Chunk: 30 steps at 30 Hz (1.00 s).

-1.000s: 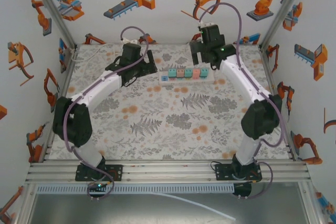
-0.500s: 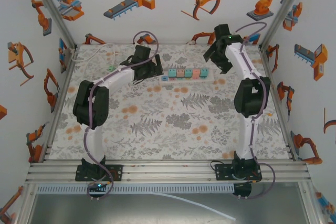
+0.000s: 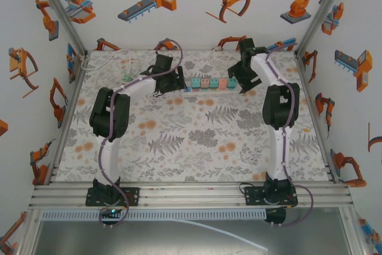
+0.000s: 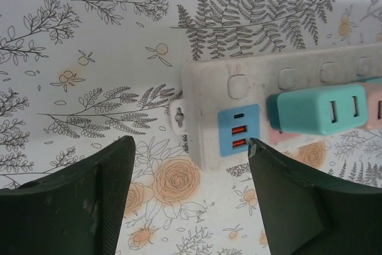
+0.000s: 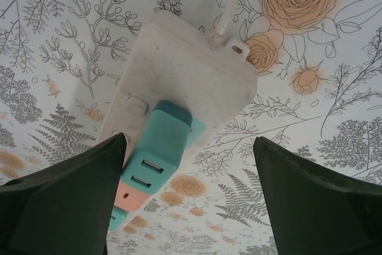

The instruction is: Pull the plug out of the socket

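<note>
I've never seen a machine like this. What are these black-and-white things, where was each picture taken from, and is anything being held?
They are two robot arms, a left arm and a right arm, each ending in a two-finger gripper. The wide picture looks down from above: the left gripper and right gripper sit at either end of a white power strip on a flowered tablecloth. The two close-ups come from cameras on the wrists; the dark wedges at the bottom are each gripper's own fingers. Coloured plugs sit in the strip, a teal plug among them. Both grippers are open and hold nothing.
</note>
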Tool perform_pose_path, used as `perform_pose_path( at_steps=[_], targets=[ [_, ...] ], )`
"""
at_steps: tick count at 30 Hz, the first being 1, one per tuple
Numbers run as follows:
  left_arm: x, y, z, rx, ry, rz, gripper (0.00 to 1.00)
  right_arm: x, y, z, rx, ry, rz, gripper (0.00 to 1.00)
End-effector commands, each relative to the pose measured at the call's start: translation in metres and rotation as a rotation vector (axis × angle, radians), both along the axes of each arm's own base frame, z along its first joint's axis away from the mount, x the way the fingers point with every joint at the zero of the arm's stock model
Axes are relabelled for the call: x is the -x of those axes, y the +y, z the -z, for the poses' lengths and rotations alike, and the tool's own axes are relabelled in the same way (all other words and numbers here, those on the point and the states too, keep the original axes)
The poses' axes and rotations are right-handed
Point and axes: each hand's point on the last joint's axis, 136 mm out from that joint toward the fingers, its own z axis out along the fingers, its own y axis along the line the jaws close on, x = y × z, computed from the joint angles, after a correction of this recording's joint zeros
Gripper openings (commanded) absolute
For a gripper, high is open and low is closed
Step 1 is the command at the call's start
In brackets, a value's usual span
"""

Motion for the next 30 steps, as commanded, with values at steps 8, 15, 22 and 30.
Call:
perform_pose_path(
  at_steps=[8,15,22,30],
  targets=[
    [0.006,-0.006,0.024,0.001,0.048,0.055,0.67,0.003,0.002,0.007,-0.033,0.016,0.098,0.59],
    [0.013,0.001,0.039,-0.016,0.075,0.034,0.64,0.002,0.009,0.011,-0.085,0.025,0.166,0.52],
    [0.019,0.004,0.043,-0.017,0.084,0.034,0.63,0.003,0.009,0.011,-0.095,0.024,0.249,0.39],
    [0.022,0.019,0.06,-0.09,0.14,-0.013,0.61,0.003,0.014,0.009,-0.104,0.037,0.273,0.29]
  ],
)
